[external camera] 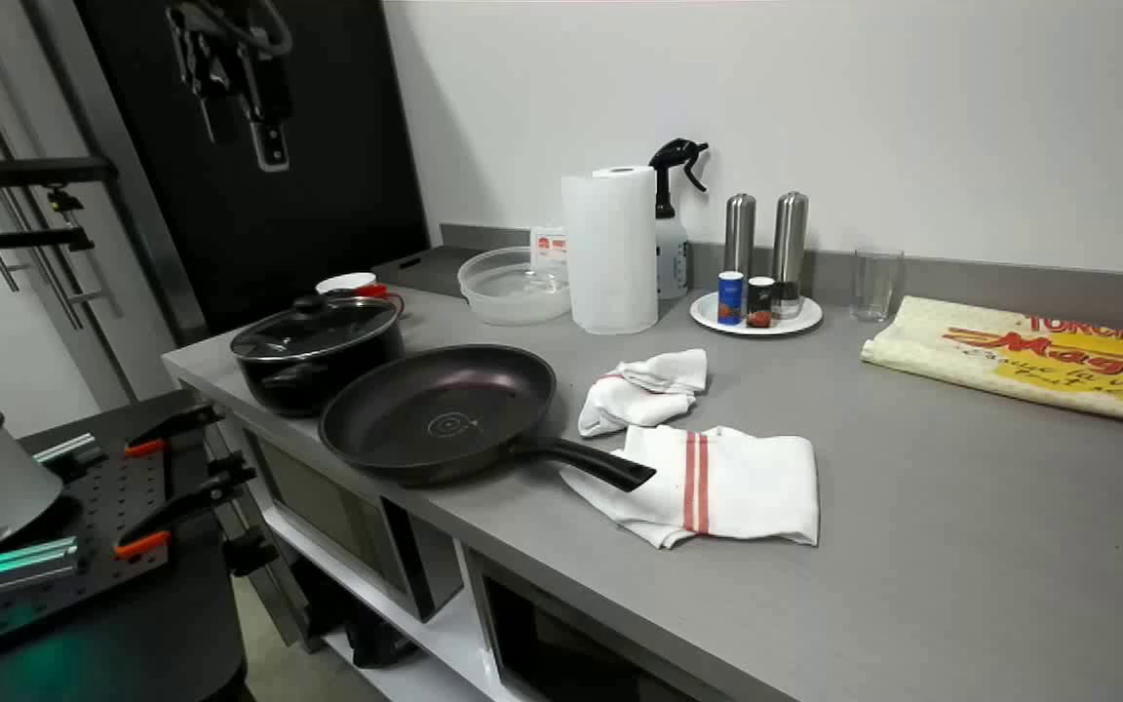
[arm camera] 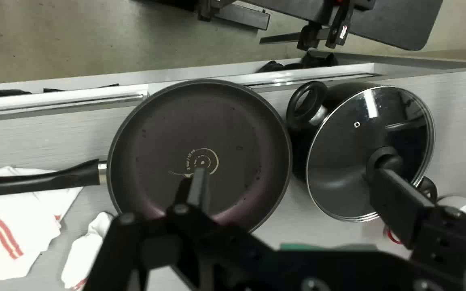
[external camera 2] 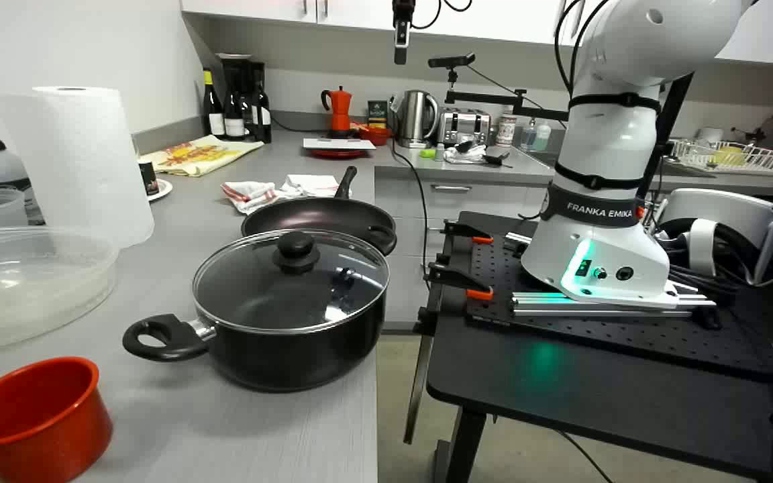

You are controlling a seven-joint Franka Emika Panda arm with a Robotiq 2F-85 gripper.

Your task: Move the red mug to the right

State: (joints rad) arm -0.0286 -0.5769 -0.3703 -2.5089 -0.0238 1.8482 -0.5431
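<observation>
"Gripper [external camera: 247, 148] hanging up high there: how's it set?"

"Spread wide, from where I'm standing. Look, the fingers [external camera: 272, 148] stand well apart, with part of the frying pan [arm camera: 233, 121] showing between them in the wrist view."

"And where's the red mug [external camera 2: 51, 439]?"

"Standing upright on the counter [external camera 2: 306, 436], near the lidded pot [external camera 2: 292, 355], with the pan over on the pot's other side."

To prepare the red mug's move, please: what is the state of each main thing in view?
Jaws: open, empty
Red mug: upright
Pot: lid on
Frying pan: uncovered, empty
Striped cloth: folded
Small cloth: crumpled
Paper towel roll: upright
Spray bottle: upright
Metal cylinders: upright
Base light: lit
</observation>
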